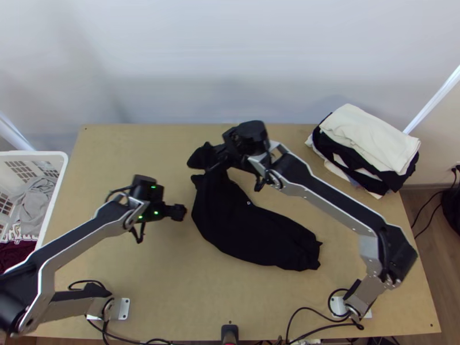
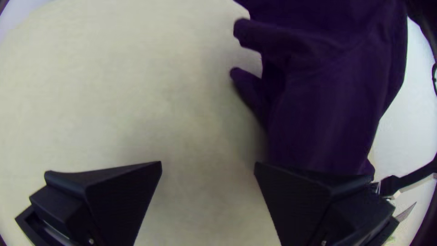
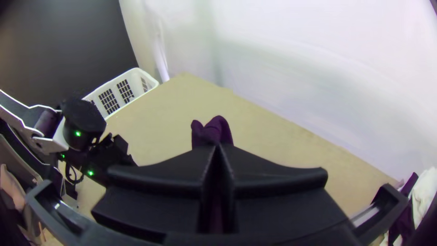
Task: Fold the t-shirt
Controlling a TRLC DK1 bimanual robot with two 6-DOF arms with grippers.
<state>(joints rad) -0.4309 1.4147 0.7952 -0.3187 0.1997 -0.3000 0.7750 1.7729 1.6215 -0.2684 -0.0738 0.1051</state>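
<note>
the right end effector pinches the bunched shirt; the left end effector, spread, should catch an edge before stretching.

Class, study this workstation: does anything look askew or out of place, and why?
The clothes stack at the table's far right corner looks askew: its layers stick out unevenly, and it appears to jut past the edge. The bunched black t-shirt, held by the right gripper, merely looks unfinished.
</note>
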